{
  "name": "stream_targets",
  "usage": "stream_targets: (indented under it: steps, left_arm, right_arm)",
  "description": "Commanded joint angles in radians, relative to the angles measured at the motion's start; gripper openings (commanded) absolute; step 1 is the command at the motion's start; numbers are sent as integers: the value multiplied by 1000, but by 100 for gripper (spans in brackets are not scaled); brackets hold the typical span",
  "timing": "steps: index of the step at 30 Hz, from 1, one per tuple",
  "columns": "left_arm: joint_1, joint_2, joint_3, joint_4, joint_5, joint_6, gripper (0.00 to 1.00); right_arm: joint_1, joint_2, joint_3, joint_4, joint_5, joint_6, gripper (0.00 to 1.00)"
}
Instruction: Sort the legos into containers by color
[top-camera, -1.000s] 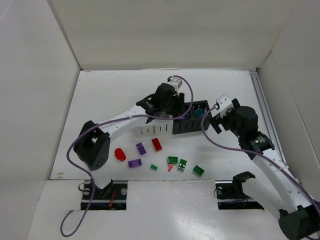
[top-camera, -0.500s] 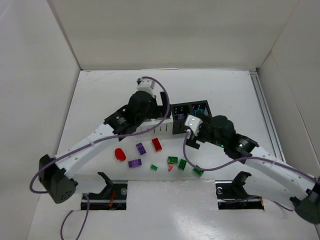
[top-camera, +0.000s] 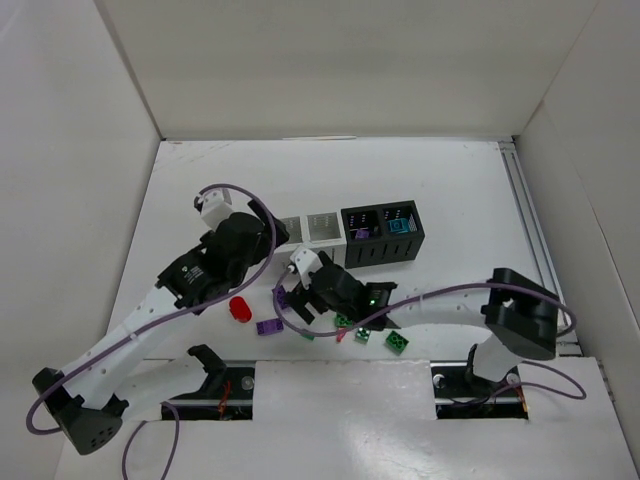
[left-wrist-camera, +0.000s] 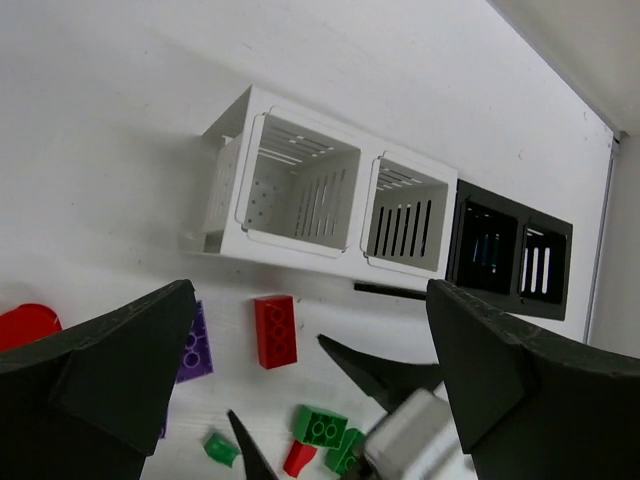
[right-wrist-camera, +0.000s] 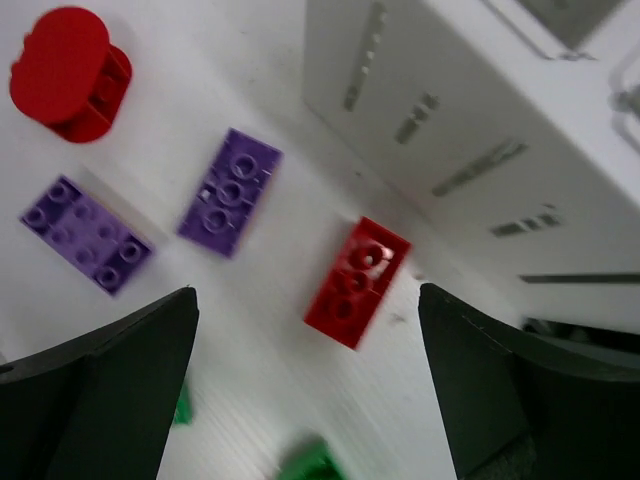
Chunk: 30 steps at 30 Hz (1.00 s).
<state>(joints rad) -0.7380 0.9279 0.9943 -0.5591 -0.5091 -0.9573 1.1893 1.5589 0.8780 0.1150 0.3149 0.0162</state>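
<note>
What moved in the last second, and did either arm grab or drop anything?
Both arms left the containers. The left fingers swung back left, toward the near edge. The right fingers crossed to the loose legos and now hang over the red brick. Both pairs are open and empty, and no drop is visible. The containers and loose legos have not shifted.

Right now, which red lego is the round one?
The red round piece, lying farthest left; the red brick beside the white bins is rectangular.
</note>
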Motion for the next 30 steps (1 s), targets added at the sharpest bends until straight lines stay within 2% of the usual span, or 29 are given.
stream_targets:
  steps: [1,5,12,21,27,30]
  left_arm:
    - [0,-46,12,-96,-25,-80,100]
    - [0,-104,1,-163,-14,-120,100]
    - [0,-242,-49,-182,-37,-169,100]
    - [0,-302,-49,-191,-16,-159,100]
    - [0,-320,-59,-212,-6,-159,100]
    - [0,-330,-59,-213,-16,-169,100]
  right_arm:
    - [27,78,85,109,27,206,94]
    - [70,176,168,109,55,263,93]
    - [104,271,235,86,159,367,90]
    - [104,398,334,37,194,376,87]
    - [104,438,354,0,216,386,77]
    - [104,466,364,-25,216,386,64]
